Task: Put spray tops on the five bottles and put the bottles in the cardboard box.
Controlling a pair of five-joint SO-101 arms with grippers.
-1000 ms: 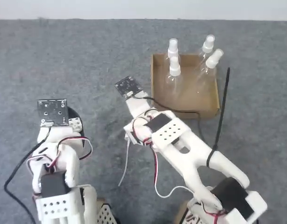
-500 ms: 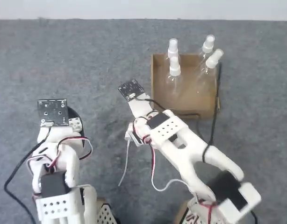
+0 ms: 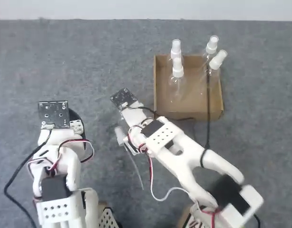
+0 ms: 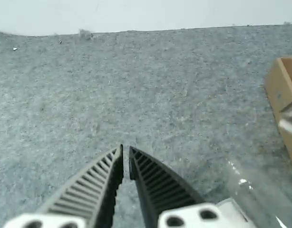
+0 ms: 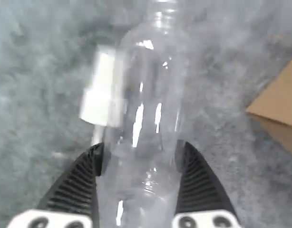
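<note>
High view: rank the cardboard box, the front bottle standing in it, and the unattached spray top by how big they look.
1. cardboard box, clearly largest.
2. front bottle.
3. spray top, smallest: very thin, though overall it looks about as long as that bottle.

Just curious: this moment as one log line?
right gripper: grips bottle | spray top: beside it | box: four capped bottles | left gripper: shut

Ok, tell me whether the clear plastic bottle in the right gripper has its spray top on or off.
Off. The clear plastic bottle has a bare neck; a white spray top sits beside it.
</note>
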